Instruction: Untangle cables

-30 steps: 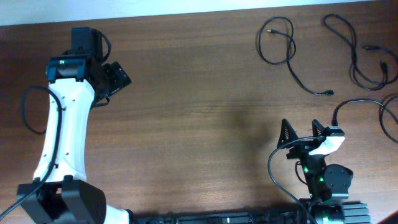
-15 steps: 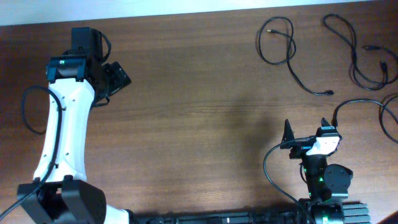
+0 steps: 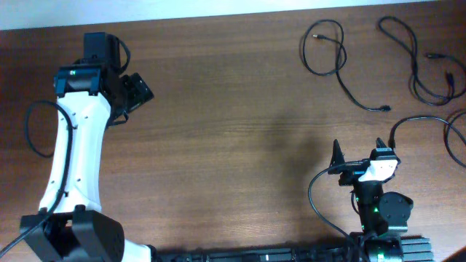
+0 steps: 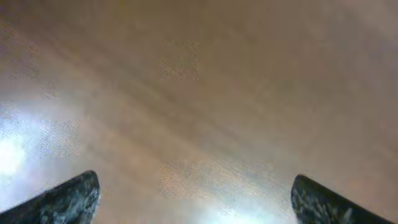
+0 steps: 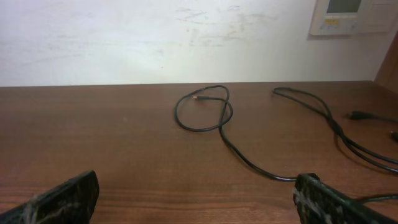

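Three thin black cables lie apart at the table's far right. One cable (image 3: 336, 60) loops at the back and trails toward the front; it also shows in the right wrist view (image 5: 214, 118). A second cable (image 3: 418, 62) curves at the back right corner (image 5: 336, 127). A third cable (image 3: 445, 129) curls at the right edge. My right gripper (image 3: 357, 154) is open and empty near the front edge, beside the end of the third cable. My left gripper (image 3: 138, 91) is open and empty at the far left, well above bare wood (image 4: 193, 199).
The thick black wires (image 3: 320, 196) attached to the right arm loop near its base at the front. The left arm's wire (image 3: 33, 131) hangs at the left edge. A white wall (image 5: 155, 37) stands behind the table's far edge.
The right gripper turned between one second and half a second ago, its fingers pulling slightly back toward the base. It has not moved since. The left arm is starting to move.
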